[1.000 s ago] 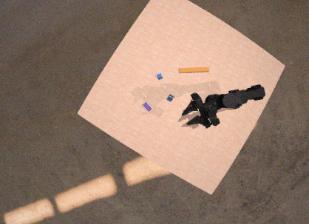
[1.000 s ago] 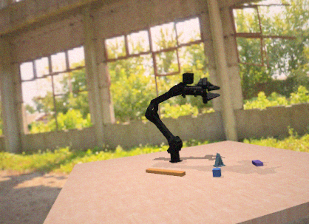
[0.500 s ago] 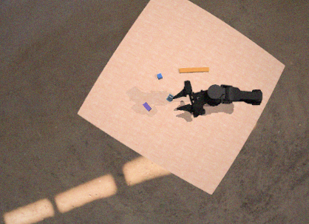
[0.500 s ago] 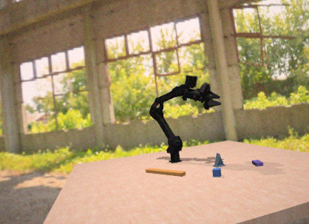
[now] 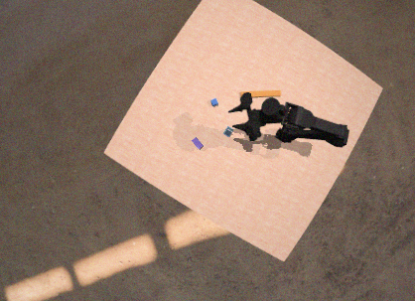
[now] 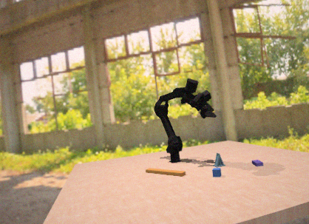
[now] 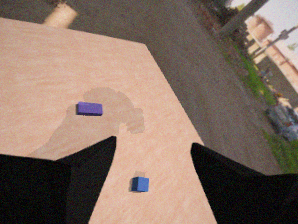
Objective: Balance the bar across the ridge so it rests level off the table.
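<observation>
The orange bar (image 5: 268,93) (image 6: 165,172) lies flat on the table (image 5: 278,208) (image 6: 111,199) (image 7: 35,60). In the top view, part of the arm covers its left end. The ridge, a small teal wedge (image 5: 228,131) (image 6: 219,161), stands upright on the table with nothing on it. My gripper (image 5: 231,119) (image 6: 211,115) (image 7: 154,144) is open and empty, high above the table. From overhead its fingertips appear just beside the ridge. Neither the bar nor the ridge shows in the wrist view.
A blue cube (image 5: 214,102) (image 6: 216,172) (image 7: 141,184) sits near the ridge, and in the wrist view it appears between the fingers, far below. A purple block (image 5: 198,143) (image 6: 257,163) (image 7: 90,108) lies on the ridge's other side.
</observation>
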`<state>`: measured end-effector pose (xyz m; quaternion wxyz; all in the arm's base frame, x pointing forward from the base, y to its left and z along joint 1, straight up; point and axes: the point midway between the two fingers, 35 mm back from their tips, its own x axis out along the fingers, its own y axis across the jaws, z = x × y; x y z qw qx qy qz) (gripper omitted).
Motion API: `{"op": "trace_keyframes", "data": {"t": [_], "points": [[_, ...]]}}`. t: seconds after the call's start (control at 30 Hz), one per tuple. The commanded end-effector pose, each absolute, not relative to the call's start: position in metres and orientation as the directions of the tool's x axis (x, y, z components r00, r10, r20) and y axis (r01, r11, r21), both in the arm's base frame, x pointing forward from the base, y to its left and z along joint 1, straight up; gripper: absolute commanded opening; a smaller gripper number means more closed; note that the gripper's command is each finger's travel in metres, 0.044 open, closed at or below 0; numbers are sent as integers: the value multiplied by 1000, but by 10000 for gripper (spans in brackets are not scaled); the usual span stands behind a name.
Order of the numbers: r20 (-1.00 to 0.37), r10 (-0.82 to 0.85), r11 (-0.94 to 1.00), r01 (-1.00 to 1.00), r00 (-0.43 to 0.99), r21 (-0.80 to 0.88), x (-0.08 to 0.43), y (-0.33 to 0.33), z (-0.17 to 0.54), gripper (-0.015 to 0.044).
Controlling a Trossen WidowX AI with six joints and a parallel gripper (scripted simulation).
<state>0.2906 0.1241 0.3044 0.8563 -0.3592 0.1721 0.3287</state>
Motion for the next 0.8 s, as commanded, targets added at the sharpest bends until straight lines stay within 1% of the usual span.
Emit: {"op": "trace_keyframes", "data": {"t": [0.0, 0.37, 0.77], "points": [[-581, 380, 535, -683, 720, -497, 299, 108, 289, 315], [-710, 211, 572, -674, 672, -468, 313, 52, 249, 315], [-827, 63, 622, -670, 559, -405, 311, -10, 210, 315]]}}
